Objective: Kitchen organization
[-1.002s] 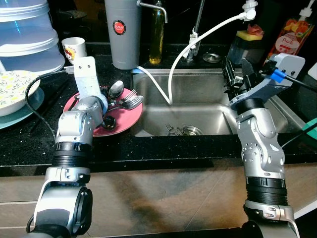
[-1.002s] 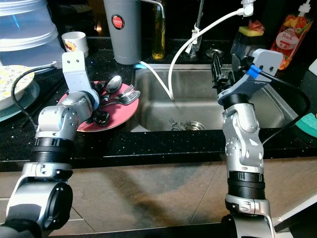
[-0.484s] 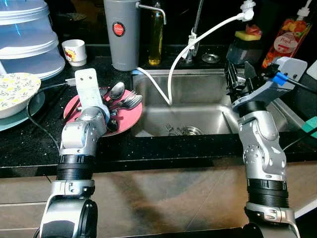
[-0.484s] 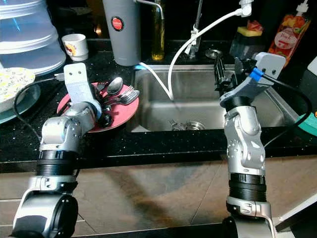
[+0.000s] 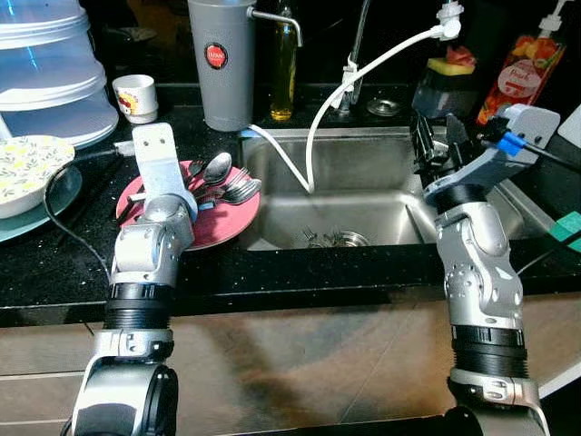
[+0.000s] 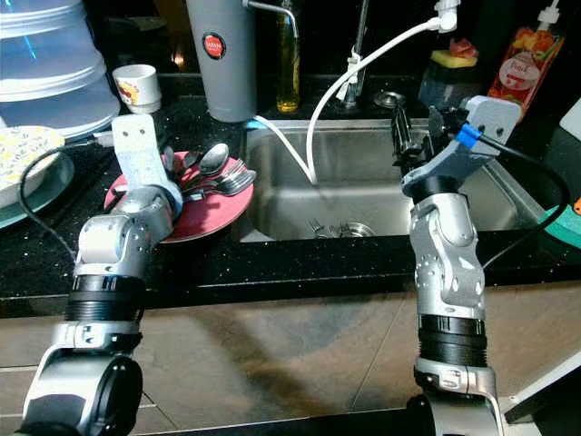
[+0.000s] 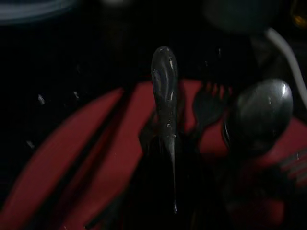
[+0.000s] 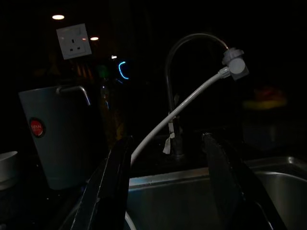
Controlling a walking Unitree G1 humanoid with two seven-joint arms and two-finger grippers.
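Spoons (image 5: pixel 216 167) and forks lie on the red plate (image 5: pixel 227 222) near the worktop's front edge, beside the sink (image 5: pixel 363 191). They look hard and slippery; I'd pinch a handle. I cannot tell my left gripper's (image 7: pixel 165 143) state; my right gripper (image 8: pixel 168 187) is spread wide.

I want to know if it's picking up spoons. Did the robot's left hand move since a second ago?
Yes. The left hand has shifted only slightly, staying over the middle of the red plate.
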